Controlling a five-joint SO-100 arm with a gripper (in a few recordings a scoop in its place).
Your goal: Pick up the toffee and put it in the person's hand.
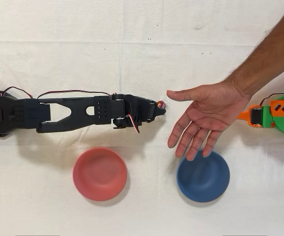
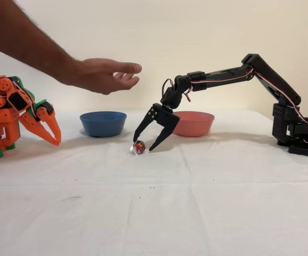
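One toffee lies unlifted on the surface. Black arm's gripper straddles it, jaws partly open, holding nothing. Grasp step; next calls for closing, then carrying to the person's hand.

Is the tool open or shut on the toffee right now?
Open. In the fixed view the black tool has its two fingers spread apart, tips down at the cloth, with the toffee lying between them, not yet clamped.

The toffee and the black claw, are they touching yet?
Cannot tell. In the fixed view the toffee lies on the cloth between the open fingers of the gripper, very close, but neither contact nor a gap shows plainly.
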